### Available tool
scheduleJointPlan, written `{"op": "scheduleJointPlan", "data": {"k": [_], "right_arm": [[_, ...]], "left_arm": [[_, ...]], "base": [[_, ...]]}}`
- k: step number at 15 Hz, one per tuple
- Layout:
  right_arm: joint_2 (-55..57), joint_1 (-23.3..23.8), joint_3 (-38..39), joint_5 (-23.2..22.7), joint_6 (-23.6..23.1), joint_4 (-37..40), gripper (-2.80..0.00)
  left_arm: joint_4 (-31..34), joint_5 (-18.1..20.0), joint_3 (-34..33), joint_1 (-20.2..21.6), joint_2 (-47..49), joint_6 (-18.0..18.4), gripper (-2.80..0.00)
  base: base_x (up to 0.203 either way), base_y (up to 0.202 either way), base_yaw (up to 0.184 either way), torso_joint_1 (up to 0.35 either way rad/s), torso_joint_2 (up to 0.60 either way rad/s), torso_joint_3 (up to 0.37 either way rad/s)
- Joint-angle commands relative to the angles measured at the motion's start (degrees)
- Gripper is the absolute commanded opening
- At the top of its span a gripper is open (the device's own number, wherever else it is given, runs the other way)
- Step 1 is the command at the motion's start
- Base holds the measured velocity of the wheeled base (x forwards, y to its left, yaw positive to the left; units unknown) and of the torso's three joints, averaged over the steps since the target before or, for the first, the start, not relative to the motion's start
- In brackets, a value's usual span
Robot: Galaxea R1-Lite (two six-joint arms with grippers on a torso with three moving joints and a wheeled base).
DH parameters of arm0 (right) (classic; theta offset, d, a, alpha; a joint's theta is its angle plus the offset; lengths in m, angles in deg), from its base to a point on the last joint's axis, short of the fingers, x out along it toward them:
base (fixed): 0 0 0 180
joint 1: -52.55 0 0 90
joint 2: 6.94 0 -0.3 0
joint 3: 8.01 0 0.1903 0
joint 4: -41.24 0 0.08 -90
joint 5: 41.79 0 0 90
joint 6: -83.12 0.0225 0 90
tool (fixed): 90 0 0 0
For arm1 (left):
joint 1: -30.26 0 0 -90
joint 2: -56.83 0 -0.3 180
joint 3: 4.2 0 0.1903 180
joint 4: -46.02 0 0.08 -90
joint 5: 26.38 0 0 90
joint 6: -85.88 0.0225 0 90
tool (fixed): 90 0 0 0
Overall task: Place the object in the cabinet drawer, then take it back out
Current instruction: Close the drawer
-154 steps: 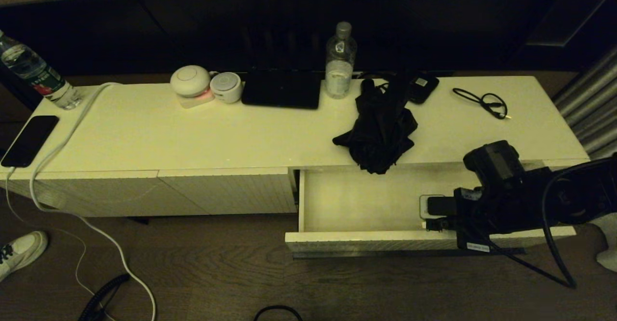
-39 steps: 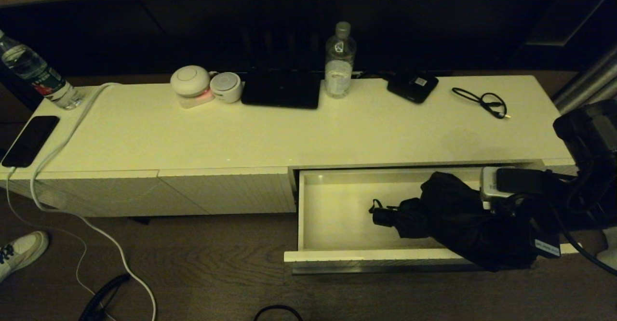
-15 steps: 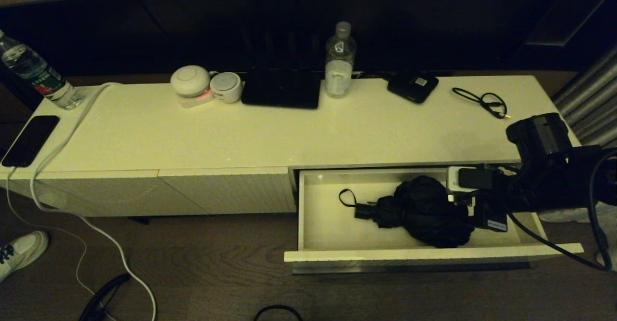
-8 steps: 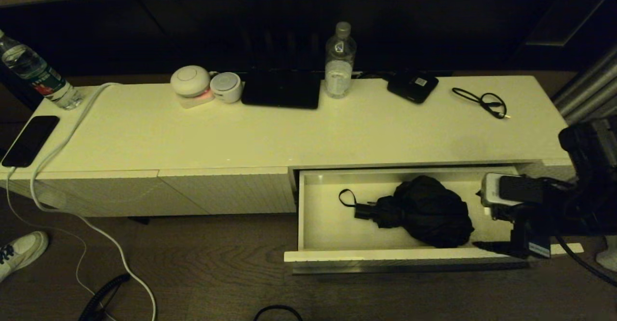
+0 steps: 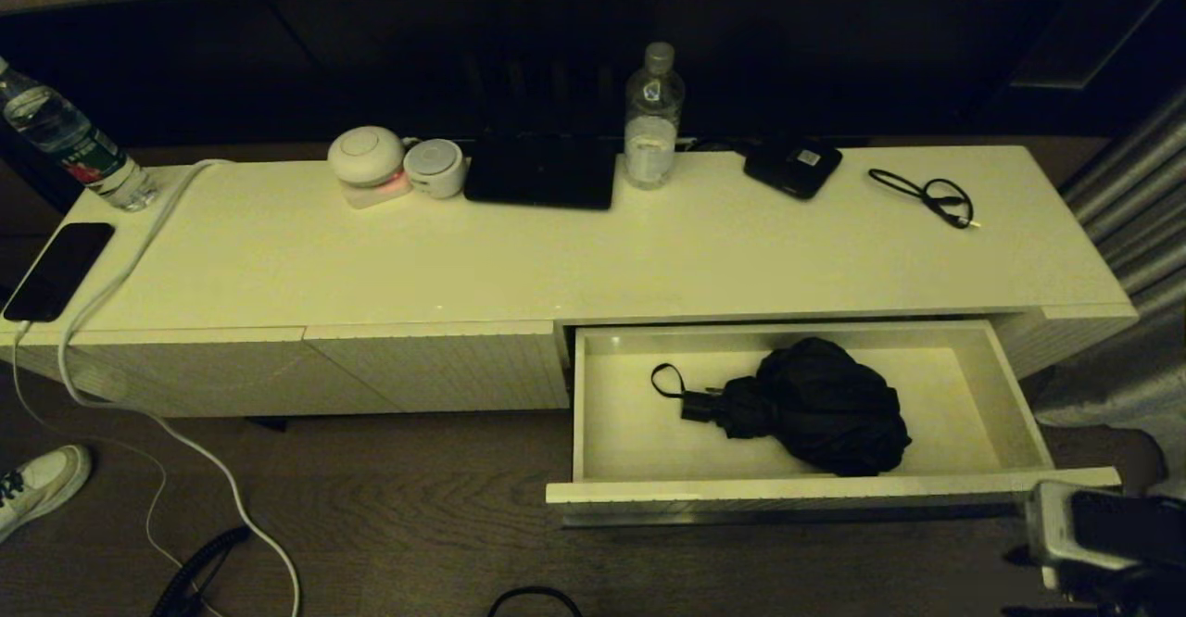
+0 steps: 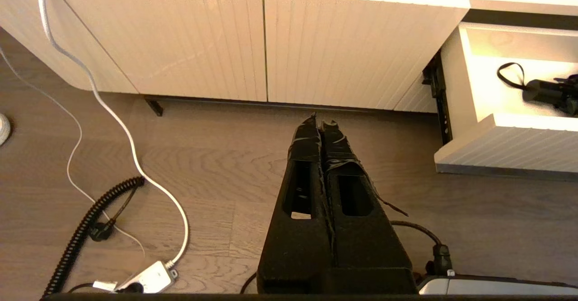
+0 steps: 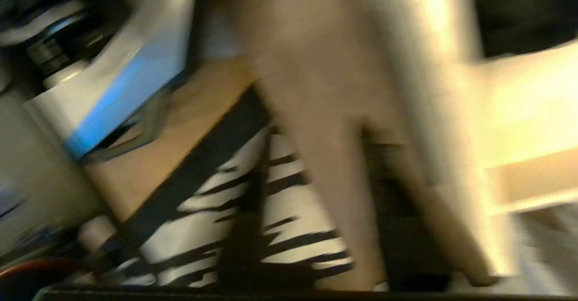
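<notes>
The black umbrella (image 5: 815, 404) lies in the open cabinet drawer (image 5: 788, 489), bunched fabric to the right, short handle and wrist loop (image 5: 669, 382) to the left. Nothing touches it. My right arm's wrist (image 5: 1098, 529) sits at the near right corner, in front of the drawer front. In the smeared right wrist view, my right gripper (image 7: 325, 134) shows two dark fingers apart with nothing between them. My left gripper (image 6: 321, 121) is shut and empty over the wooden floor, in front of the closed ribbed panels; the umbrella handle (image 6: 544, 91) shows beside it.
On the cabinet top stand a water bottle (image 5: 654, 117), a flat black device (image 5: 794, 166), a thin black cable (image 5: 931, 195), a dark tablet (image 5: 542, 172), two white round gadgets (image 5: 366, 156) and a phone (image 5: 56, 270). A white cord (image 5: 185, 441) and a shoe (image 5: 37, 487) lie on the floor.
My right arm has pulled out of the drawer, back towards me and up to the near right corner. The umbrella has stayed where it lay in the drawer.
</notes>
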Motion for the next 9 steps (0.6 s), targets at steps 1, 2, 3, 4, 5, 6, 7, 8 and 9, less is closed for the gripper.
{"op": "scheduleJointPlan", "data": {"k": [1, 2, 3, 4, 5, 6, 7, 8, 9], "right_arm": [[-1.95, -1.03, 7.26, 0.09, -0.31, -0.69, -2.8], [-0.65, -1.16, 9.19, 0.3, -0.3, -1.72, -2.8], [1.32, -1.06, 10.47, 0.39, -0.26, -3.62, -2.8], [3.54, -0.94, 11.58, 0.42, -0.19, -6.07, -2.8], [6.49, -0.88, 12.63, 0.45, 0.08, -9.1, -2.8], [9.51, -0.88, 13.43, 0.45, 0.49, -12.04, -2.8], [12.58, -0.9, 13.98, 0.46, 0.82, -15.21, -2.8], [15.82, -0.92, 14.29, 0.49, 1.11, -18.74, -2.8], [18.9, -0.91, 14.39, 0.51, 1.52, -22.6, -2.8]], "left_arm": [[-0.02, -0.02, 0.0, 0.04, -0.09, -0.04, -2.8], [-0.02, -0.02, 0.0, 0.04, -0.09, -0.04, -2.8], [-0.02, -0.02, 0.0, 0.04, -0.09, -0.04, -2.8], [-0.02, -0.02, -0.08, 0.04, -0.09, -0.04, -2.8], [-0.02, -0.02, 0.0, 0.04, -0.09, -0.04, -2.8], [-0.02, -0.02, -0.02, 0.04, -0.09, -0.04, -2.8], [-0.02, -0.02, 0.0, 0.04, -0.09, -0.04, -2.8], [-0.02, -0.02, 0.0, 0.04, -0.09, -0.04, -2.8], [-0.02, -0.02, 0.0, 0.04, -0.09, -0.04, -2.8]], "base": [[0.0, 0.0, 0.0, 0.0, 0.0, 0.0], [0.0, 0.0, 0.0, 0.0, 0.0, 0.0], [0.0, 0.0, 0.0, 0.0, 0.0, 0.0], [0.0, 0.0, 0.0, 0.0, 0.0, 0.0], [0.0, 0.0, 0.0, 0.0, 0.0, 0.0], [0.0, 0.0, 0.0, 0.0, 0.0, 0.0], [0.0, 0.0, 0.0, 0.0, 0.0, 0.0], [0.0, 0.0, 0.0, 0.0, 0.0, 0.0], [0.0, 0.0, 0.0, 0.0, 0.0, 0.0]]}}
